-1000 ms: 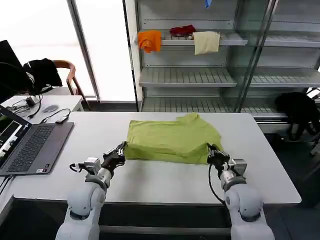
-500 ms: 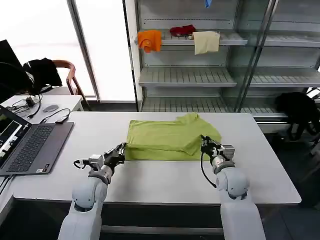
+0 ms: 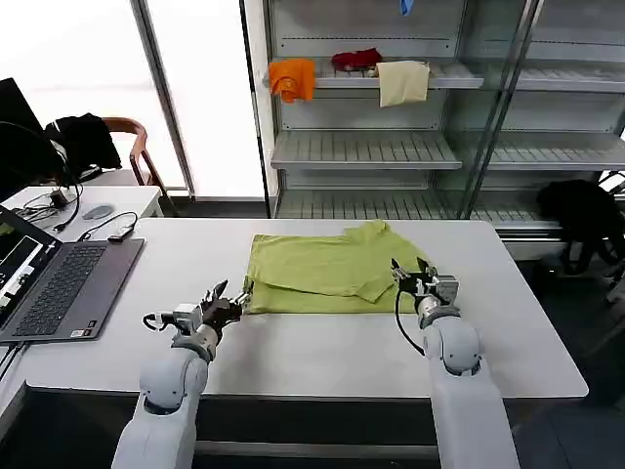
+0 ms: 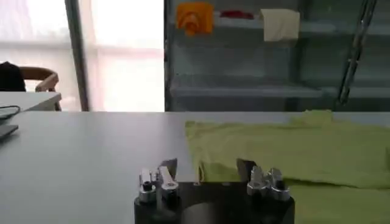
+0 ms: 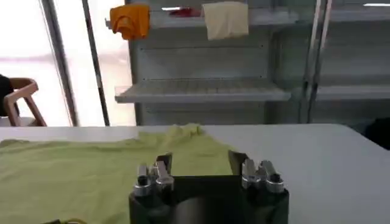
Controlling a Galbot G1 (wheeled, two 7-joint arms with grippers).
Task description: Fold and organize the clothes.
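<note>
Where the left gripper [image 3: 227, 297] is held above the table, its two fingers [image 4: 167, 166] stand spread apart with nothing between them, poised just off the near left corner of the lime T-shirt [image 3: 327, 274]; from the left wrist camera the finger roots are cut off by the black gripper body, and whether a fingertip touches the hem cannot be told. The right gripper [image 3: 413, 277] likewise has its fingers [image 5: 163, 161] parted and empty, sitting at the shirt's near right edge; in the head view the dark fingers overlap the fabric, so contact there is unclear too. The T-shirt lies flat on the white table [image 3: 312, 342], folded into a rough rectangle with a layer doubled over the near part, its fold line visible as a slanting edge, and one sleeve poking out at the far right corner. No lettering can be made out on the upward side. From the right wrist camera the shirt [image 5: 91, 170] spreads away across the tabletop, its near part hidden behind the gripper body. At the table's left edge an open laptop [image 3: 49, 283] is partly cut off by the frame. Behind, shelves [image 3: 391, 78] carry an orange cloth [image 3: 292, 78], a red one [image 3: 355, 60] and a cream one [image 3: 402, 82].
</note>
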